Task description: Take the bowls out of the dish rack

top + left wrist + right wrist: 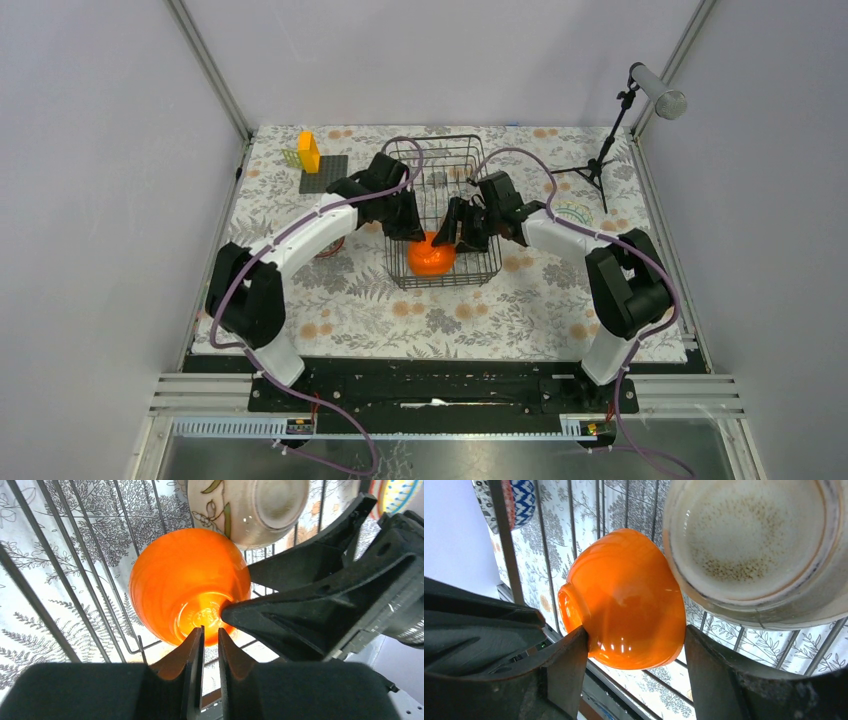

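Note:
The black wire dish rack [443, 170] stands mid-table. A bright orange bowl [431, 257] lies on its side at the rack's near end; it also shows in the left wrist view [185, 580] and the right wrist view [629, 595]. A cream bowl [754, 540] leans against it [250, 505]. My right gripper [631, 635] straddles the orange bowl, one finger on its foot and one at its rim [455, 233]. My left gripper [210, 630] is shut and empty, its tips just short of the bowl's foot [410, 230].
A blue-and-white bowl [521, 500] lies outside the rack wall. A colourful bowl [572, 212] sits on the cloth right of the rack, another bowl [330, 247] under my left arm. A dark grey plate [325, 172] with a yellow block [308, 150] is far left. A tripod [600, 160] stands far right.

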Available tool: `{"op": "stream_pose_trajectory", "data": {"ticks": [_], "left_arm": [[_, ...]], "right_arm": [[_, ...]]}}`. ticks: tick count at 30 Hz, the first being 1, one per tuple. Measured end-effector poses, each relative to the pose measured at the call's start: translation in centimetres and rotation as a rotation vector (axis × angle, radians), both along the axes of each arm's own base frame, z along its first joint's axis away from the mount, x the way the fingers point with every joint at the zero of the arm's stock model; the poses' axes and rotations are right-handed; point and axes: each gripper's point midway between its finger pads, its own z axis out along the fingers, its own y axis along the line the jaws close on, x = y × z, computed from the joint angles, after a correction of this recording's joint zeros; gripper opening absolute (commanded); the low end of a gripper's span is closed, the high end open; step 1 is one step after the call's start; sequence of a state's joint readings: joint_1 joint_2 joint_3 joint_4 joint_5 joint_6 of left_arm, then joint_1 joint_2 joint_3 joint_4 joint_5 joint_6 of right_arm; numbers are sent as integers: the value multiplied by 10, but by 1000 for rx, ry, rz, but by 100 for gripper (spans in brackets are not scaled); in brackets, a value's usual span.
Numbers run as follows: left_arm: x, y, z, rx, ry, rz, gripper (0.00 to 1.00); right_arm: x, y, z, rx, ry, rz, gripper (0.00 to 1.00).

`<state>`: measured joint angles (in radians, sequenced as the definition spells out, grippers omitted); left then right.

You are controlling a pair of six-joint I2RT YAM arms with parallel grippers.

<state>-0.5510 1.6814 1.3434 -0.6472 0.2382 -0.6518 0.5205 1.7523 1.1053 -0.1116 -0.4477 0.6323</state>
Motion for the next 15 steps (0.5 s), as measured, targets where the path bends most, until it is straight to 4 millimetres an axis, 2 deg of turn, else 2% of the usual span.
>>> {"op": "stream_pose_trajectory", "data": {"ticks": [4,9,12,15], "left_arm": [[3,2,22,-16,-54,11,21],[1,7,37,-19,-88,27,23],[2,11,44,-9,-103,48,32],[4,17,62,-19,-146,89,51]], "right_arm": [[7,1,11,-3,-34,1,53],[9,1,16,-14,-46,11,53],[11,0,23,-29,-56,23,52],[18,0,37,-39,-105,35,52]]}}
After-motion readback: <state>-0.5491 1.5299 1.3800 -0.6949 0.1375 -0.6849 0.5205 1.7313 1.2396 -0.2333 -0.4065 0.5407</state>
